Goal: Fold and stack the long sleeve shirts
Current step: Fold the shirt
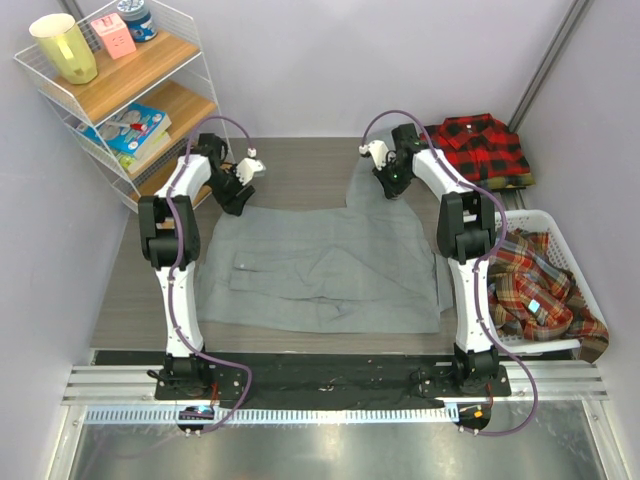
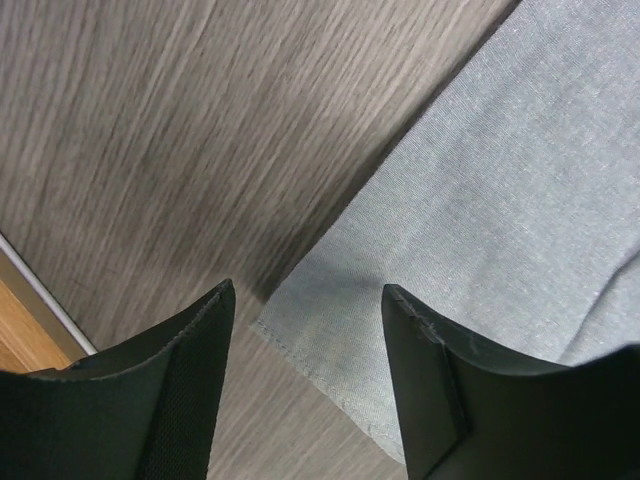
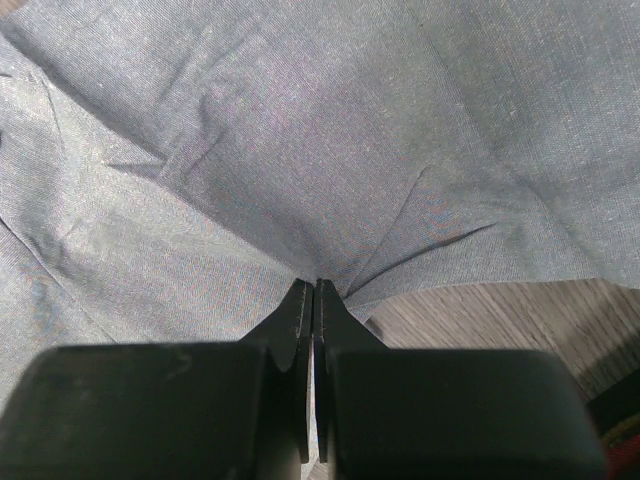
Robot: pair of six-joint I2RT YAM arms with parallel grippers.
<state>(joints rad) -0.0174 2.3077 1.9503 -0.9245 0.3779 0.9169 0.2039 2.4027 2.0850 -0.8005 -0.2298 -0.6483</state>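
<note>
The top camera is looking down from above over the whole bench (image 1: 300,165). Both wrist cameras are facing down, close to the grey shirt (image 1: 320,270), which all three views are sharing.

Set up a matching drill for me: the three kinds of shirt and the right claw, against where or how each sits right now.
Things:
1. grey shirt
2. red-and-black checked shirt
3. plaid shirts
4. right claw

Places or states:
A. heaped in the white basket
B. shut, pinching grey cloth
C. spread out on the table
D. lying at the far right corner

Pairs: 1-C, 2-D, 3-A, 4-B
</note>
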